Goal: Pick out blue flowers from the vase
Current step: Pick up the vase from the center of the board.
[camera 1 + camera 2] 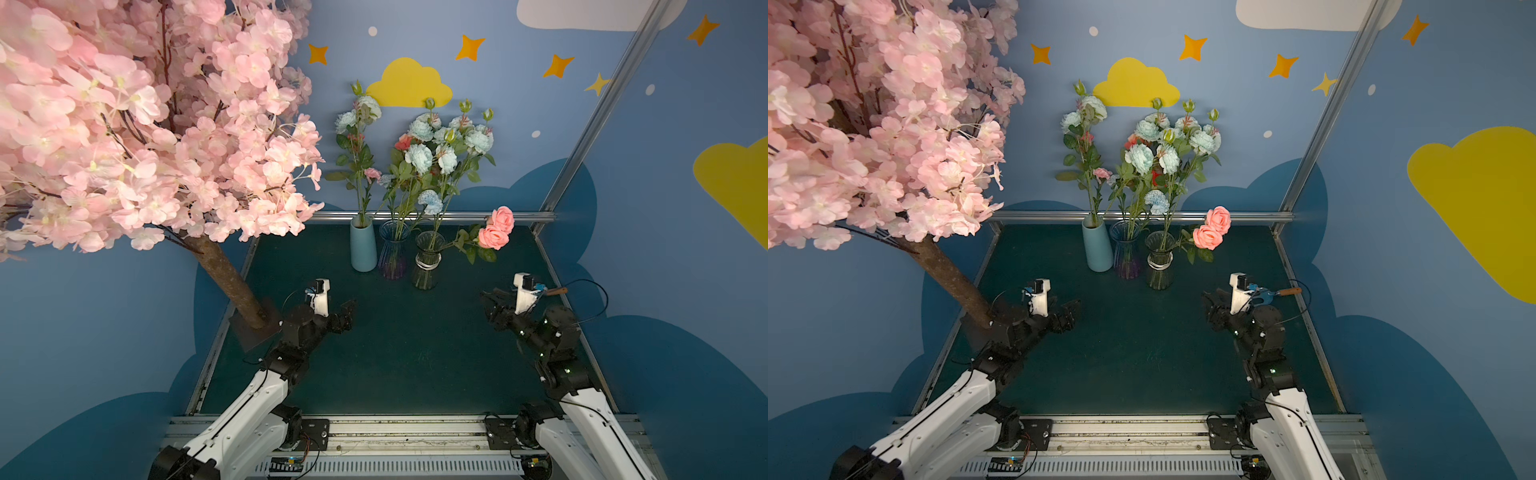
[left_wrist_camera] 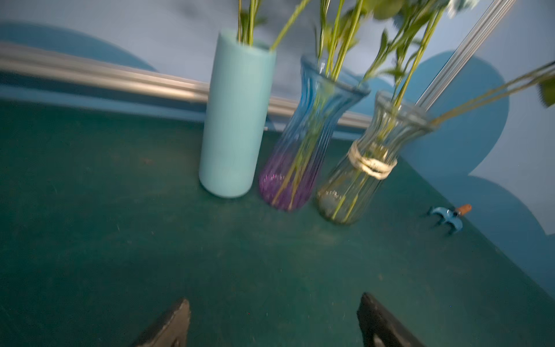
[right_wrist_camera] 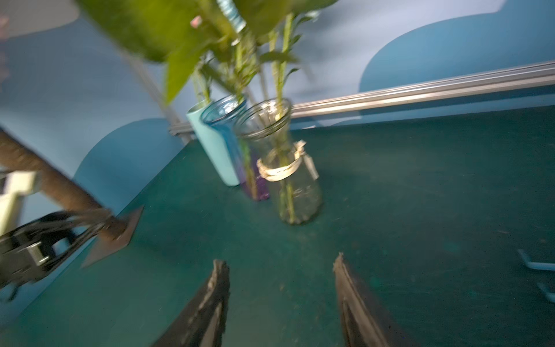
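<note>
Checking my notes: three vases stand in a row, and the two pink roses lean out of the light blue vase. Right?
No. The row is right, but the two pink roses lean out of the clear glass vase, not the light blue vase, as a top view shows.

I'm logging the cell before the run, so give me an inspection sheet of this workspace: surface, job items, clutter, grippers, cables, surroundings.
Surface: dark green table, bare in the middle, lightly scuffed.
Job's things: blue flowers upright in the pale blue vase, blue-purple glass vase and clear glass vase; none lifted out.
Clutter: pink roses leaning out of the clear glass vase; small blue hand rake by the right arm.
Grippers: left gripper open, empty; right gripper open, empty; both short of the vases.
Cables: black cable looping off the right wrist.
Surroundings: pink blossom tree overhanging the left side; painted blue walls; metal frame rail.
</note>
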Robot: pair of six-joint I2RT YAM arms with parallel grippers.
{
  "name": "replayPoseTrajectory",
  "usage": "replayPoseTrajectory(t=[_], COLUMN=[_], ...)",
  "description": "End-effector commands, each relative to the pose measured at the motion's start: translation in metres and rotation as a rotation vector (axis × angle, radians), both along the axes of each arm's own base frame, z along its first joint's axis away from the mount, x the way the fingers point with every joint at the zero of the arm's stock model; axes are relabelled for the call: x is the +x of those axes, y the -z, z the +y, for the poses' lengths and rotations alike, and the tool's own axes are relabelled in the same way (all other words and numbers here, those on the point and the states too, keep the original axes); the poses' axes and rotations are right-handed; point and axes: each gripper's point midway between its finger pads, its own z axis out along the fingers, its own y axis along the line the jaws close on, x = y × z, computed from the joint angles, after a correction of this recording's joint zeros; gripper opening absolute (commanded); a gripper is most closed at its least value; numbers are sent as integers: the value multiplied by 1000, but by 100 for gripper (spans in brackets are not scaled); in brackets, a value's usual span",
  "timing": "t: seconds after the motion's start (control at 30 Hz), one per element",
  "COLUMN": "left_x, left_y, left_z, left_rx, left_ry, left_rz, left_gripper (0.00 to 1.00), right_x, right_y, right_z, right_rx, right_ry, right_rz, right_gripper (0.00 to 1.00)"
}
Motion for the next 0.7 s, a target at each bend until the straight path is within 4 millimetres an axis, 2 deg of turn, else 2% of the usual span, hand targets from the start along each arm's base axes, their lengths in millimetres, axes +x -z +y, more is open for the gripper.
replayPoseTrajectory(t=[0.0,0.1,0.2,0.27,0.4,0.67], left_x=[7,8,6,2,-2,-1], left_y=[-4,1,-2,-5,-5,-5], left_z=[-24,-42,-38,-37,-33,-35], left_rx=[-24,-12,-6,-9,-10,-9], left_ry=[89,161,140,139,125,131], left_rz=[51,68,45,22,9,14], left_gripper=[87,84,85,85,85,85], right_x=[-23,-32,-32,-27,-3,56], right_y=[22,35,48,48,26,-22], right_z=[19,47,79,99,127,135], right_rx=[-120,-211,-346,-426,-511,-634], right_ry=[-73,-145,-206,-241,-252,-169], right_rz=[35,37,38,46,49,75], right_gripper=[54,53,53,53,53,49])
